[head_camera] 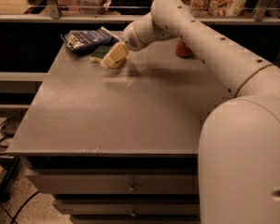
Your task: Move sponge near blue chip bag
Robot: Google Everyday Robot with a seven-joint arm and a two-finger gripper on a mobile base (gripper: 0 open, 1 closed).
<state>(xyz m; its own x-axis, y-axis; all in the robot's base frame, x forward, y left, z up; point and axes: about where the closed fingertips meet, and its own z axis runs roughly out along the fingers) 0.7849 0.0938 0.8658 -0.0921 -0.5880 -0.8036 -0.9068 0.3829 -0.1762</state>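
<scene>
The sponge (pixel 99 53), dark green on top with pale yellow foam below, is at the table's far left, just in front of the blue chip bag (pixel 85 38). The bag is a flat dark blue foil bag with white lettering, lying at the far left corner. My gripper (pixel 113 57), with cream-yellow pads, is open at the sponge's right end, and the sponge rests on the table. The sponge's left end sticks out toward the bag, almost touching it. My arm reaches in from the right across the far side of the table.
A red soda can (pixel 183 48) stands at the far side, partly behind my arm. The grey table (pixel 112 120) has drawers below its front edge. A railing and shelves with packaged goods run behind it. Cables lie on the floor at the left.
</scene>
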